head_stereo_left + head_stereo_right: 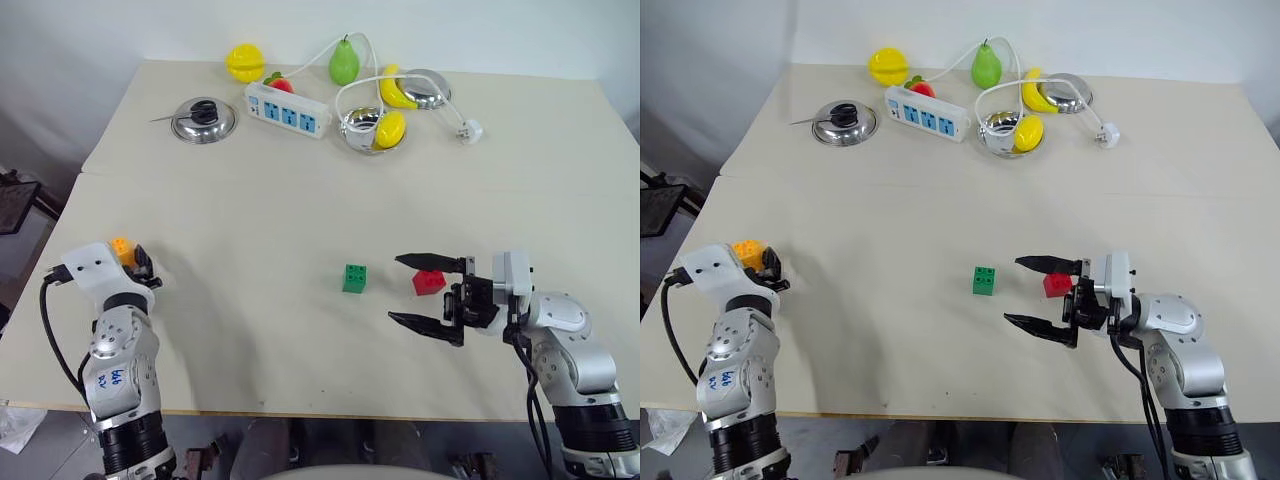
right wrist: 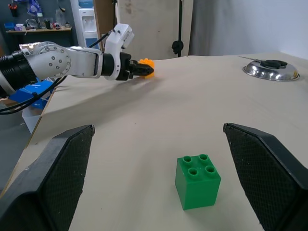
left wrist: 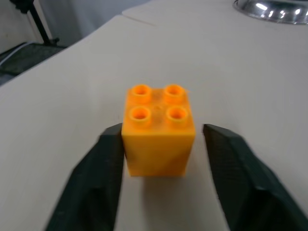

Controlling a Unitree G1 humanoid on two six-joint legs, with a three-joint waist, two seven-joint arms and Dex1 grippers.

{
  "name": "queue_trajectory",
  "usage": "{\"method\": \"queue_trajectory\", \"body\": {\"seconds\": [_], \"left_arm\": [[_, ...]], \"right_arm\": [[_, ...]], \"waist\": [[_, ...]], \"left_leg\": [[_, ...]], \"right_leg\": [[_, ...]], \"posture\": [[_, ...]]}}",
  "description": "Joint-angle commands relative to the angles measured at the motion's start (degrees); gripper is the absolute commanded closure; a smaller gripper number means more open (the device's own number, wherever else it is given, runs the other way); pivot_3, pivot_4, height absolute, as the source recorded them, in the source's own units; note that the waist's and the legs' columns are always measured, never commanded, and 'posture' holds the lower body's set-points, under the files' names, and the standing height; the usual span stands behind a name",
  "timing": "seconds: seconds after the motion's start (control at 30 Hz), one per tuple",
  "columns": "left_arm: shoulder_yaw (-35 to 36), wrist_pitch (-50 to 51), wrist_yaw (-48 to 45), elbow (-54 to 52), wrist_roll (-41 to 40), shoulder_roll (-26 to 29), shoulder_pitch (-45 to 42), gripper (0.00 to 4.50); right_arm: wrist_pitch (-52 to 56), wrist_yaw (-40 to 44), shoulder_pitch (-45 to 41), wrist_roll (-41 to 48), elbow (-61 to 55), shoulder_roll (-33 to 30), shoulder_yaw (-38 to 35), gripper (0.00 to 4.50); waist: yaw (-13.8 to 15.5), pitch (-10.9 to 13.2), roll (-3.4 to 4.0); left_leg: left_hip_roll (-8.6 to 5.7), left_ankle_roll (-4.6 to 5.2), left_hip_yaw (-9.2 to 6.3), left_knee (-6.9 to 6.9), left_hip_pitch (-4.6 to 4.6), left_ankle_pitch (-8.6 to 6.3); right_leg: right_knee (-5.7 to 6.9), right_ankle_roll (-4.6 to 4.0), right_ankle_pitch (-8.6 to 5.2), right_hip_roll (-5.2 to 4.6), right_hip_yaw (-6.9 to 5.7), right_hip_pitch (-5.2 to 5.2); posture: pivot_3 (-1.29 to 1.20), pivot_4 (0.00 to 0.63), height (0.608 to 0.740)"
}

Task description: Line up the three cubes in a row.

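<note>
- Pale tabletop point(image 1: 260, 330) w/ a seam across it; clutter (power strip point(image 1: 287, 109), steel lids, toy fruit) all sits at the far side, well apart from the work zone.
- Left gripper point(image 3: 161, 144) is at the table's left edge, fingers either side of the orange-yellow cube point(image 3: 159, 129). One finger touches it, the other shows a gap, so it's narrowing in but I can't call it a firm hold.
- Right gripper point(image 1: 432, 293) hangs wide open, nothing in it, jaws pointing left. Red cube point(image 1: 428, 282) sits below its fingers; green cube point(image 1: 354, 278) is just beyond the tips.
- Risk: uneven contact on the orange-yellow cube, so it could twist or slip on lift, and the edge is close, so a drop may go off the table.
- Risk: any right-arm shift could nudge red, maybe green too.
- Room: broad bare stretch btwn the left gripper and green, so plenty of space to carry across and set down in line.
</note>
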Motion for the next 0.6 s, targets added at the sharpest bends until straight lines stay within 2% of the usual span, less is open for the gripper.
{"method": "queue_trajectory", "body": {"seconds": [0.03, 0.1, 0.17, 0.23, 0.3, 0.37, 0.43, 0.5, 0.6], "left_arm": [[0.19, -5.76, -6.10, 1.52, -0.93, 3.50, -0.18, 3.04], [-0.45, -9.49, -14.96, 2.88, -4.46, 6.33, -0.31, 3.03], [-1.05, -10.85, -30.54, 4.20, -11.38, 11.91, -0.86, 3.03], [-2.34, -13.67, -42.94, 7.01, -14.30, 17.65, -2.06, 3.03], [-6.80, -13.31, -60.54, 9.02, -18.35, 24.78, -3.30, 3.03], [-10.84, -16.36, -74.68, 11.94, -20.25, 28.90, -6.05, 3.03], [-14.99, -19.54, -81.46, 17.93, -18.36, 29.70, -11.37, 3.03], [-21.46, -22.71, -88.17, 25.64, -14.65, 28.13, -18.57, 3.03], [-27.04, -28.06, -93.51, 34.70, -10.55, 25.14, -24.88, 3.03]], "right_arm": [[-1.25, -0.55, 1.97, 0.40, -2.19, -0.06, -1.63, 0.00], [-1.44, -0.81, 3.26, 0.24, -2.53, -0.84, -2.59, 0.00], [-1.31, -0.78, 5.68, 1.52, -3.13, -2.25, -5.79, 0.00], [-1.02, -0.84, 8.13, 2.26, -3.61, -3.57, -8.69, 0.00], [-1.69, -0.46, 11.79, 1.50, -3.39, -5.35, -11.74, 0.00], [-2.86, -0.37, 15.31, 0.41, -2.60, -6.54, -14.72, 0.00], [-3.24, -1.43, 17.91, 0.67, -2.81, -6.35, -17.29, 0.00], [-3.75, -2.73, 21.35, 0.80, -4.42, -5.44, -19.48, 0.00], [-3.92, -4.07, 24.43, 0.97, -7.20, -4.52, -20.40, 0.00]], "waist": [[0.00, 0.00, 0.00], [0.10, 0.00, 0.00], [0.19, 0.00, 0.00], [0.23, 0.00, 0.00], [0.12, 0.01, 0.01], [-0.01, -0.03, 0.08], [-0.07, -0.02, 0.17], [0.14, -0.02, 0.19], [0.06, -0.02, 0.19]], "left_leg": [[0.00, 0.00, 0.00, 0.00, 0.00, 0.00], [-0.01, 0.00, 0.00, 0.00, -0.02, 0.00], [-0.02, 0.00, -0.01, 0.01, -0.02, 0.00], [-0.02, 0.00, -0.04, 0.01, -0.07, 0.00], [-0.05, -0.01, 0.04, 0.01, -0.06, 0.00], [-0.04, -0.01, 0.08, -0.02, -0.03, -0.01], [-0.06, -0.01, 0.15, -0.04, 0.02, -0.01], [-0.22, -0.05, 0.19, -0.02, 0.03, 0.02], [-0.21, -0.15, 0.18, -0.04, 0.03, 0.11]], "right_leg": [[0.00, 0.00, 0.00, 0.00, 0.00, 0.00], [0.00, 0.00, 0.00, 0.00, -0.01, 0.00], [0.00, 0.00, 0.00, 0.00, -0.01, -0.01], [-0.01, -0.01, -0.01, -0.01, -0.05, -0.03], [-0.02, -0.02, -0.01, -0.01, -0.03, -0.04], [-0.03, -0.02, -0.01, 0.01, -0.03, -0.03], [-0.03, -0.02, -0.01, 0.02, -0.01, -0.02], [-0.01, -0.01, -0.01, 0.12, -0.02, -0.01], [0.00, -0.01, -0.01, 0.22, -0.01, -0.01]], "posture": [[0.00, 0.150, 0.740], [0.00, 0.150, 0.740], [0.00, 0.150, 0.740], [0.00, 0.150, 0.740], [0.00, 0.150, 0.740], [0.00, 0.150, 0.740], [0.00, 0.150, 0.740], [0.00, 0.150, 0.740], [0.00, 0.150, 0.740]]}}
